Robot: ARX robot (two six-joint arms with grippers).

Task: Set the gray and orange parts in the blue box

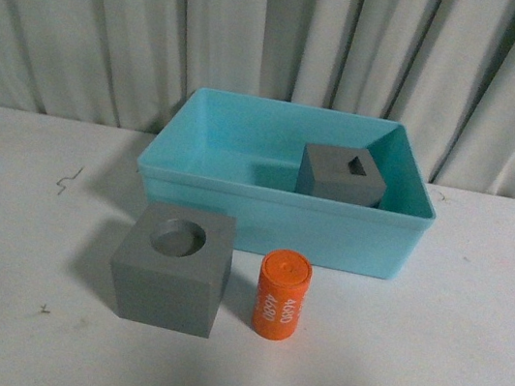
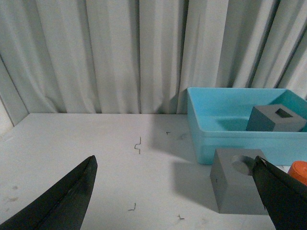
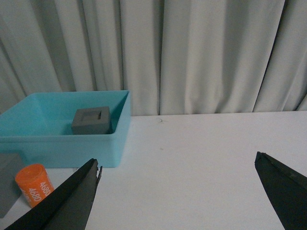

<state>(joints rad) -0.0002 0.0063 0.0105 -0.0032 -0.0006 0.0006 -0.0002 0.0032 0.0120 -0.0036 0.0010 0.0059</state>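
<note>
wrist views: fingers (image 2: 62,203) wide apart, empty

Lab-type test bench in front of me: plain white tabletop (image 1: 463,382) with small scuff marks (image 1: 68,181), pale grey pleated curtain (image 1: 89,19) hung as a backdrop across every view, staged props like a light blue plastic tub (image 1: 277,226) and a matte gray cube with round hole (image 1: 171,272).

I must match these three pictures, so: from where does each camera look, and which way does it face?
Front view: on the robot's body, looking forward and down at the blue box, gray cube and orange cylinder; no arm shows.
Left wrist view: on the left arm, facing the curtain; open left gripper shows.
Right wrist view: likewise, open right gripper.
All three share the blue box.
</note>
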